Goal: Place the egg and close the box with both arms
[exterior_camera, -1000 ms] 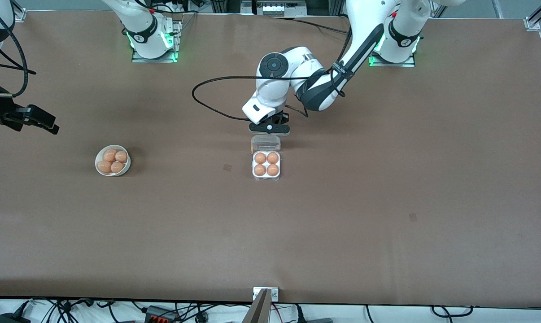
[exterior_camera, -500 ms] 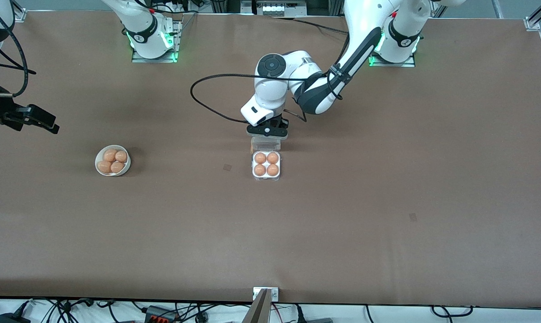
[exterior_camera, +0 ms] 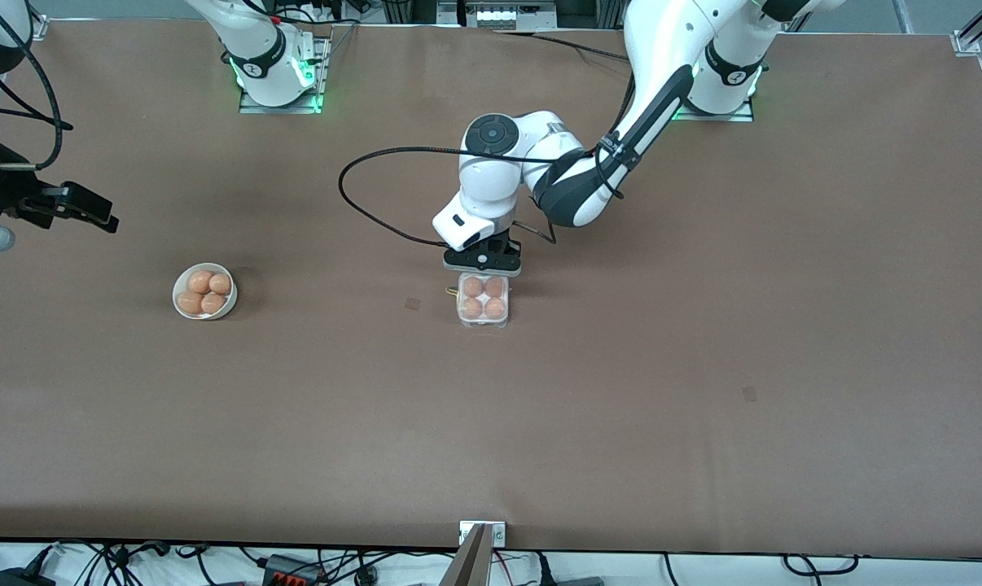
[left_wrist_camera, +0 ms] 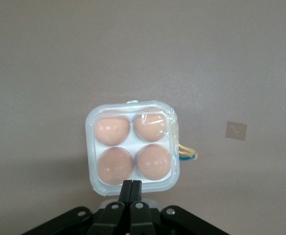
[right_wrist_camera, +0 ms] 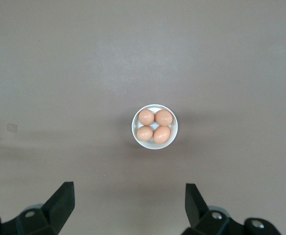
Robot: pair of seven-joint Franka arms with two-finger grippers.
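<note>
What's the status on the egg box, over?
Left gripper shut, at the box edge, lid down over four eggs. Right gripper open, waiting high over the bowl of eggs. Nothing in the way.

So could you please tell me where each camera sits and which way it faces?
Front view: high across the table, facing both arms, the box and bowl.
Left wrist view: looks down on the box, shut left gripper at its edge.
Right wrist view: looks down on the bowl, open right gripper.
Front shares each.
</note>
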